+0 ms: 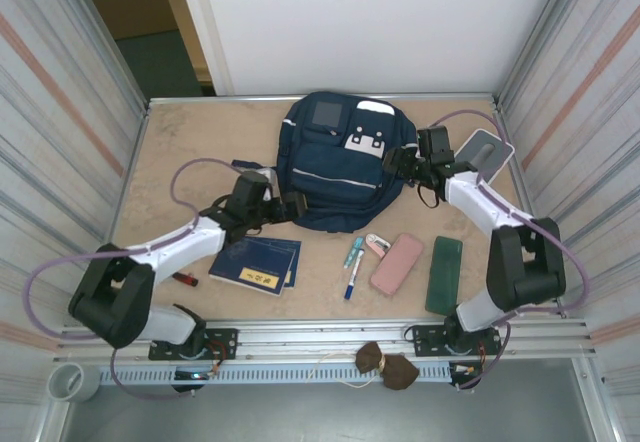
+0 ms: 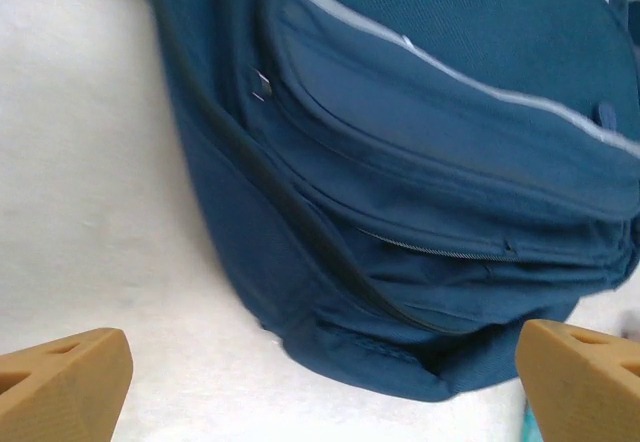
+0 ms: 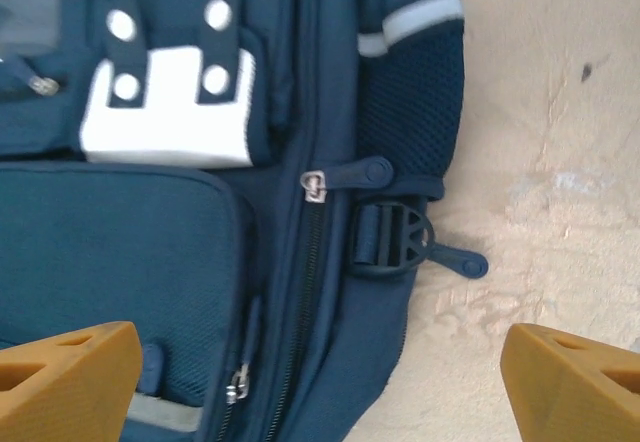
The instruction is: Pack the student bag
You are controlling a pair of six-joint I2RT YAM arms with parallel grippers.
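Top external view: backpack [image 1: 340, 167] lies lengthwise away from the arms; left gripper [image 1: 290, 205] at its left edge, right gripper [image 1: 402, 162] at its right edge, both wide open, empty.

In your left wrist view the student bag [image 2: 420, 162] runs off the top and right edges, and the left gripper [image 2: 320, 392] has its fingers [image 2: 60, 382] cut off by the bottom corners. From above, the label on the notebook [image 1: 256, 263] is too small to read. A red item [image 1: 184, 279] sits partly under the left arm [image 1: 170, 247], and the brown lump [image 1: 387, 362] on the front rail [image 1: 300, 347] could be cloth.
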